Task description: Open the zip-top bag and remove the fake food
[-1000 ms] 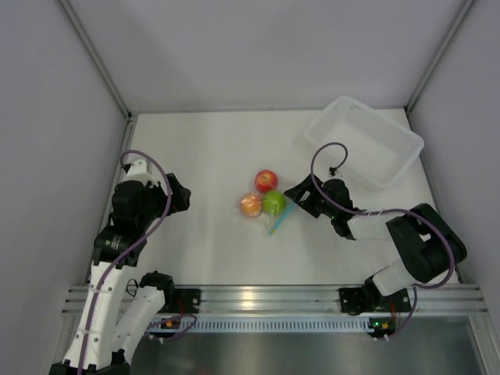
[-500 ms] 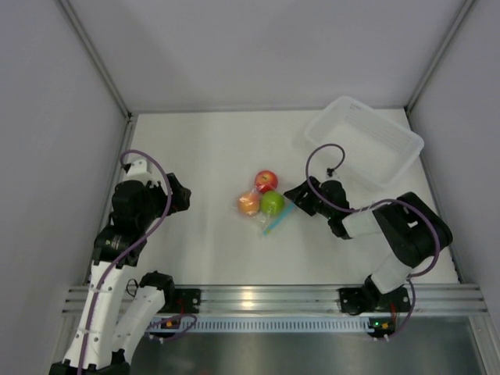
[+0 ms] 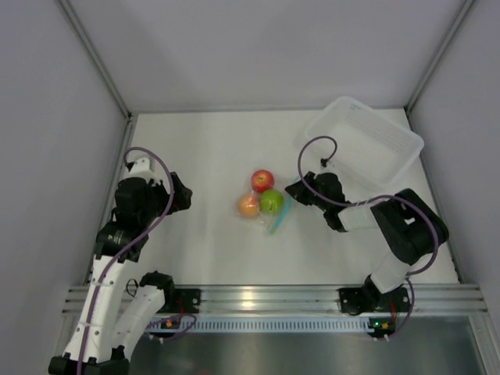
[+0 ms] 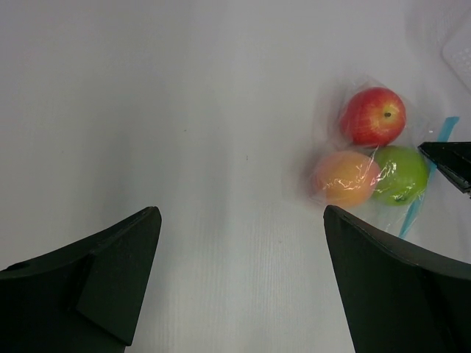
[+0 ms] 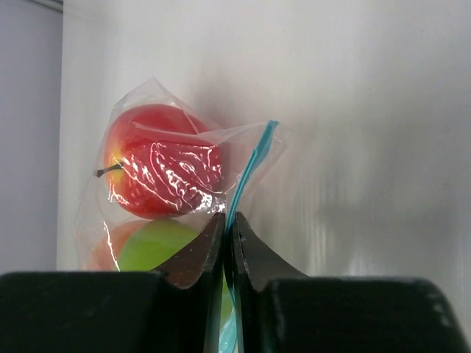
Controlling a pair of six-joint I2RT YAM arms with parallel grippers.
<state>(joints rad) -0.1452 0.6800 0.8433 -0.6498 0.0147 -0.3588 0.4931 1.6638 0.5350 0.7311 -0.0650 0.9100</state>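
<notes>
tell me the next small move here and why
Probably bring the left gripper, open and off to the side, over to the zip-top bag to pinch its other lip. The right gripper is shut on the blue zip strip, and the fake food sits inside.

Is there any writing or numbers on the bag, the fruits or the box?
None. No word, label, number or sign shows on the zip-top bag, the fake food or the white bin in any view.
</notes>
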